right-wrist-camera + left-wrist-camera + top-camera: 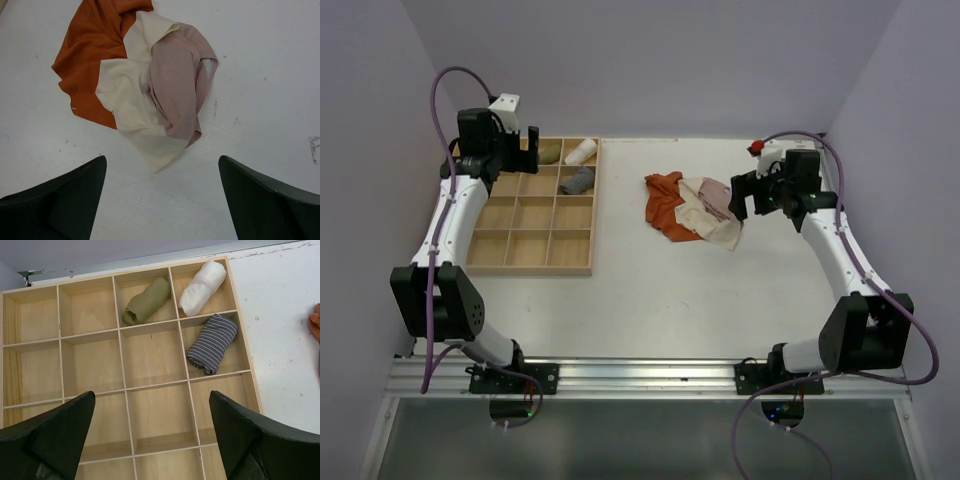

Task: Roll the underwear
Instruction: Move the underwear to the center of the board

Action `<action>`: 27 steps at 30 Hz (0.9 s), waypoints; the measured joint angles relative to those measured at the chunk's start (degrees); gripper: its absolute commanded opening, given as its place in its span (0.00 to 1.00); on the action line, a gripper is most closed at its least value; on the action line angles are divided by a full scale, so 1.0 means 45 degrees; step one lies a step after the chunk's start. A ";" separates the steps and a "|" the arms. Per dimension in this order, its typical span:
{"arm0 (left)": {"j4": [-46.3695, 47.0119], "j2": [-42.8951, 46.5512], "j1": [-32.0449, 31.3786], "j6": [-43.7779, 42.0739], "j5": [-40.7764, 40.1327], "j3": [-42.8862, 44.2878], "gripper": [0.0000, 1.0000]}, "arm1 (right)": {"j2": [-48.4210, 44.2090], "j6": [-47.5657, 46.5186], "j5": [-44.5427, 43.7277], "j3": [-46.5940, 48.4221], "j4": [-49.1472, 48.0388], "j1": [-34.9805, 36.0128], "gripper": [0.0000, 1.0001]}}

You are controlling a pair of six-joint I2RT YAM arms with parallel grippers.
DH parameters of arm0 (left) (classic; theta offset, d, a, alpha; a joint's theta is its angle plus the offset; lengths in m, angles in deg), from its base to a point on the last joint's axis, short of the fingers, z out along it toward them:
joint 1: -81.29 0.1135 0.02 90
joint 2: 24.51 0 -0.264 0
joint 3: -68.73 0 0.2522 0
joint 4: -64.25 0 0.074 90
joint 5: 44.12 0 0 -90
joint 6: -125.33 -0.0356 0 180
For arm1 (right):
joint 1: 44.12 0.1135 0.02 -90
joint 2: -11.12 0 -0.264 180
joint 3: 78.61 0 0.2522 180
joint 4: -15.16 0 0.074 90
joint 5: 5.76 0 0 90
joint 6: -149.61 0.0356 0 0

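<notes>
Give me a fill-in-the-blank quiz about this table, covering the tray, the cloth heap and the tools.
1. The wooden tray holds ___ rolled garments.
2. The striped roll sits one compartment nearer the robot than the ___ roll.
3. The unrolled underwear lies heaped on the table in front of the ___ tool.
4. The left tool and the right tool both stand ___.
Missing words: three; white; right; open.

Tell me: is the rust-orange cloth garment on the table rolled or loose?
Loose, not rolled. The rust-orange cloth garment lies crumpled and spread out on the white table, partly covered by pale cream-and-pink cloth.
</notes>
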 measured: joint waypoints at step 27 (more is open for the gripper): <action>-0.0899 -0.0423 0.0000 -0.0359 0.0369 0.0874 1.00 | 1.0035 -0.1467 -0.2424 0.8170 0.5187 0.1355 0.25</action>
